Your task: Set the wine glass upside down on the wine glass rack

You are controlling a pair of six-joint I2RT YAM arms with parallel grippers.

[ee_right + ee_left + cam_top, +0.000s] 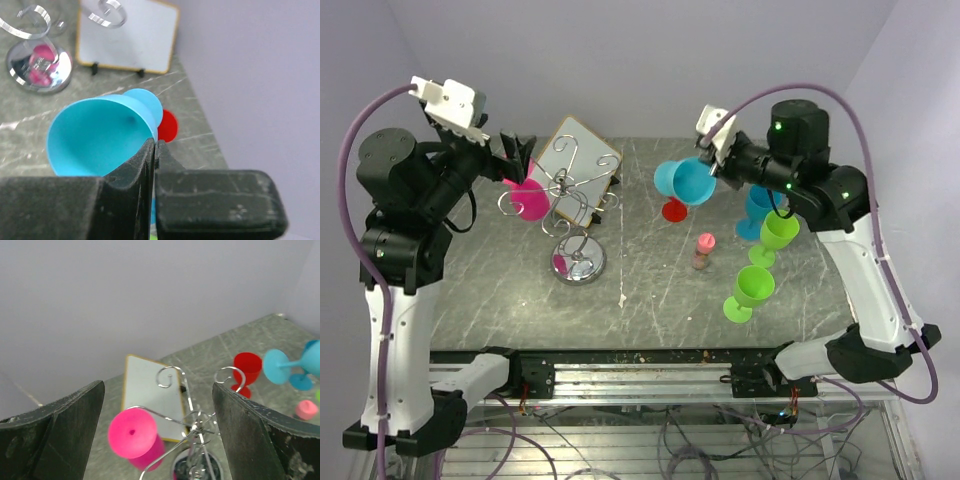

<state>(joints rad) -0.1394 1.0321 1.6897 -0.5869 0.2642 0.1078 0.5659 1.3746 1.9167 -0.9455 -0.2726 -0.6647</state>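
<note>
The wine glass (pixel 686 183) is a light-blue plastic goblet with an opaque bowl, a short stem and a round foot. It is held in the air to the right of the wine glass rack (pixel 570 210), well apart from it. It is tipped on its side, with the foot pointing toward the rack and the open mouth turned toward the right wrist. The right fingers (pixel 127 172) are nearly together, pinching the bowl's rim between them. The right arm comes in from the rack's right, bent at the elbow, with its wrist raised off the bench (pixel 650 280). A red glass (pixel 673 210) stands on the bench to the rack's right, near the blue one. On the rack's left side a pink glass (pixel 527 198) hangs bowl-down from a curled arm. The left fingers (pixel 65 425) are spread wide and hold nothing. They hover just left of and above the rack, close to the pink glass.
</note>
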